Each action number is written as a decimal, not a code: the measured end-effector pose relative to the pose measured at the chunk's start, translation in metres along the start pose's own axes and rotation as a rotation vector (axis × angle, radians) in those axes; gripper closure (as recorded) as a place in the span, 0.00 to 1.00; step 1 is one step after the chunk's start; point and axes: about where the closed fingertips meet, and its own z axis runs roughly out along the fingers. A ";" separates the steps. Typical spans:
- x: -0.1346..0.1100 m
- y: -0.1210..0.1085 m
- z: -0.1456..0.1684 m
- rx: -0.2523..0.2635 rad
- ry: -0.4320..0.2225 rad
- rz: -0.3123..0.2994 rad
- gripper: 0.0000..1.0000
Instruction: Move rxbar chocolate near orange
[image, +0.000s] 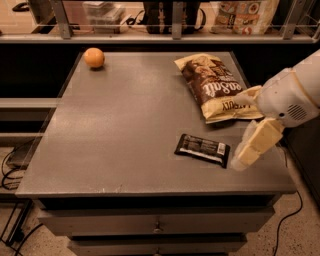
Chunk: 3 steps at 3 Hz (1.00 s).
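Observation:
The rxbar chocolate, a flat dark bar with a white label patch, lies on the grey table near its front right. The orange sits at the table's far left corner, well apart from the bar. My gripper hangs at the right edge of the table, just right of the bar and not touching it. It is open and empty. One cream finger points down beside the bar's right end. The other finger reaches over the chip bag's lower edge.
A large brown-and-yellow chip bag lies at the back right of the table, behind the bar. A railed shelf with bags and boxes runs along the back. Drawers sit below the table front. Cables lie on the floor at left.

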 end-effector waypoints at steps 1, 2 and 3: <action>-0.002 0.015 0.024 -0.035 -0.045 0.021 0.00; -0.003 0.026 0.050 -0.069 -0.079 0.041 0.00; -0.001 0.031 0.076 -0.094 -0.100 0.070 0.00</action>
